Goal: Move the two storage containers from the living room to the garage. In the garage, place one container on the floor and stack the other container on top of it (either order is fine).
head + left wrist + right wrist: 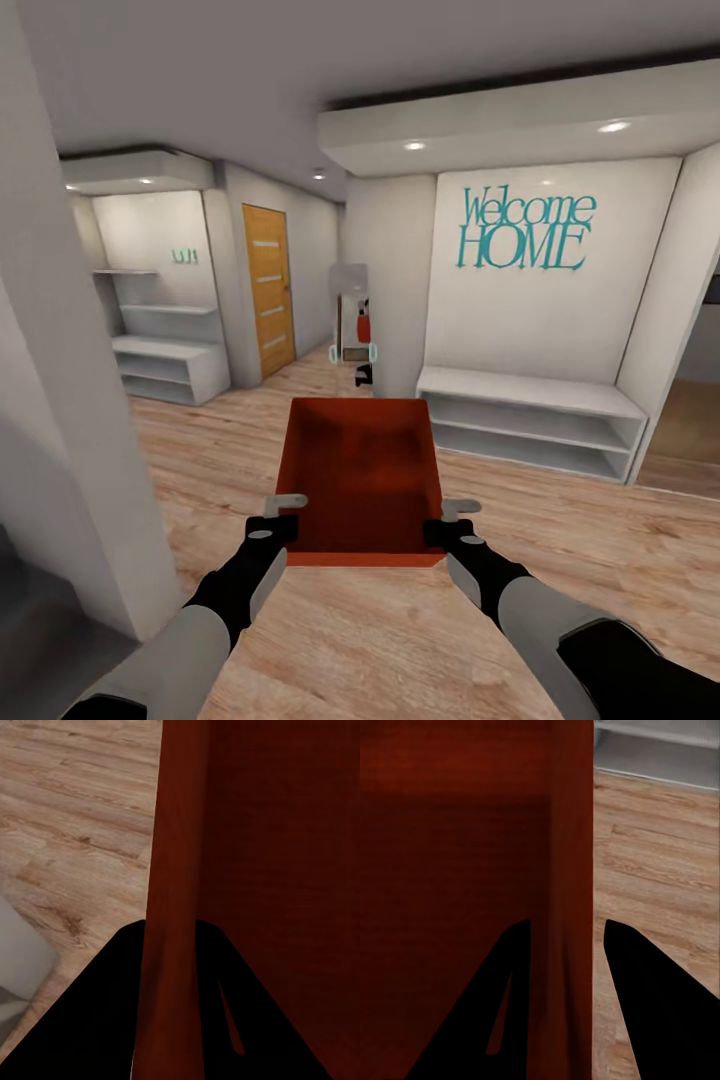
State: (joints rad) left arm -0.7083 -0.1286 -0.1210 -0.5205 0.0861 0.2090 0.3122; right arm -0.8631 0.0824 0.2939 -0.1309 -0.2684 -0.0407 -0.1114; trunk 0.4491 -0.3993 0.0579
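head view: storage container [362,478] carried through the hall.
left gripper [283,520] and right gripper [448,522] clamp opposite side walls; looks stiff, light, smooth.

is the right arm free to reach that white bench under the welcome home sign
Probably not: the right gripper is clamped on the bin wall, sharing the carry with the left gripper, and the bench stands well ahead.

Teal "Welcome HOME" lettering [526,231] on white wall [560,320], small unreadable teal lettering [184,256] in alcove
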